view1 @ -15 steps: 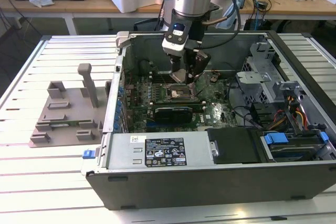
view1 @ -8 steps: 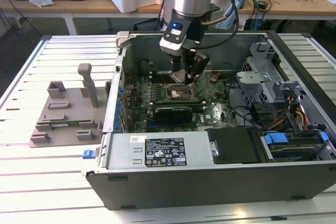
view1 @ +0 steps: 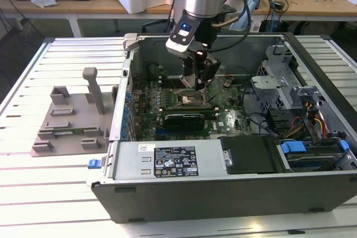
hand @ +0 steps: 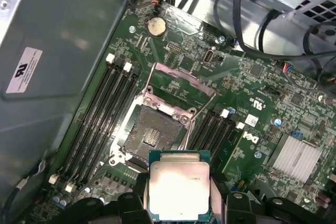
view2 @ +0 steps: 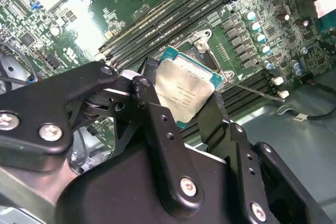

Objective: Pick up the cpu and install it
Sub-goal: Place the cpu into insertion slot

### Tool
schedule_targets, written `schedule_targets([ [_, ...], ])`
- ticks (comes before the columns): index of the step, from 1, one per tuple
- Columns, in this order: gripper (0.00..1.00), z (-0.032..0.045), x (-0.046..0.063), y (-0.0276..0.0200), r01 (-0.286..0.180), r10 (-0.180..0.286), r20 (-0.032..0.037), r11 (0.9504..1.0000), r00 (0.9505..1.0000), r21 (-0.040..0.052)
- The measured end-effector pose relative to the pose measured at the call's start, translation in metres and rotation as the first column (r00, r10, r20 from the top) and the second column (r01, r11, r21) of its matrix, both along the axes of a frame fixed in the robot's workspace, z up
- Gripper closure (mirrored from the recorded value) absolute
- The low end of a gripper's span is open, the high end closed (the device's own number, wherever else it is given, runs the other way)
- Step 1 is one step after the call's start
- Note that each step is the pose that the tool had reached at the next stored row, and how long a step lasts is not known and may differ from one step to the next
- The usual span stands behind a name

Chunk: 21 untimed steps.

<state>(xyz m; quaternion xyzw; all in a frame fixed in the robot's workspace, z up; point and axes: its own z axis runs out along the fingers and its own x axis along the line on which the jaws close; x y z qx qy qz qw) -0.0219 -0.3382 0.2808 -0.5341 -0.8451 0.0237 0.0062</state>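
Clearly, the cpu (hand: 178, 187) was held off the board, silver lid up and green rim showing, and was gripped on two opposite edges by the gripper (hand: 178, 199), whose jaws were clenched on it in both wrist views. In the first wrist view the chip was seen just short of the socket (hand: 152, 132), not over it and not touching it. The socket was left open and unfilled, its contact field exposed and its load frame (hand: 178, 85) swung up at the far side. Memory slots (hand: 97, 114) were noted on either side of the socket on the motherboard (hand: 262, 103). In the exterior view the gripper (view1: 198, 82) was lowered inside the open computer case (view1: 223, 188), close above the socket area; a grey fixture plate (view1: 67, 121) was left on the table (view1: 33, 76), well apart at the exterior view's left. The pick-up was judged done and the carry-to-socket step was judged in hand, with seating not yet done. Seating was judged to call for the chip being centred squarely over the socket, kept level, matched in orientation to the socket keys, and lowered gently so the contacts were not bent.
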Motion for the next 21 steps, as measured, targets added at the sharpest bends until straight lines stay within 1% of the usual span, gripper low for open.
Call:
schedule_targets([
  [5,0.45,-0.0001,0.0,0.0,0.05,-0.05,0.0,0.9988,0.9988,-0.0014],
  [8,0.45,-0.0002,0.0,0.0,0.08,-0.08,0.0,0.9968,0.9968,-0.0015],
  [12,0.45,-0.0007,0.0,0.0,0.124,-0.124,0.0001,0.9923,0.9923,-0.0015],
  [13,0.45,-0.0008,0.0,0.0,0.14,-0.14,0.0,0.9901,0.9901,-0.0016],
  [15,0.45,-0.001,0.0,0.0,0.158,-0.158,0.0,0.9874,0.9874,-0.0015],
  [17,0.45,-0.0013,0.0,0.0,0.186,-0.186,0.0001,0.9826,0.9826,-0.0014],
  [18,0.45,-0.0018,0.0,0.0,0.216,-0.216,0.0001,0.9764,0.9764,-0.0015],
  [19,0.45,-0.0024,0.0,0.0,0.248,-0.248,0.0001,0.9687,0.9687,-0.0016],
  [20,0.45,-0.0027,0.0,0.0,0.26,-0.26,0.0001,0.9657,0.9657,-0.0015],
  [21,0.45,-0.0031,0.0,0.0,0.276,-0.276,0.0001,0.9612,0.9612,-0.0016],
])
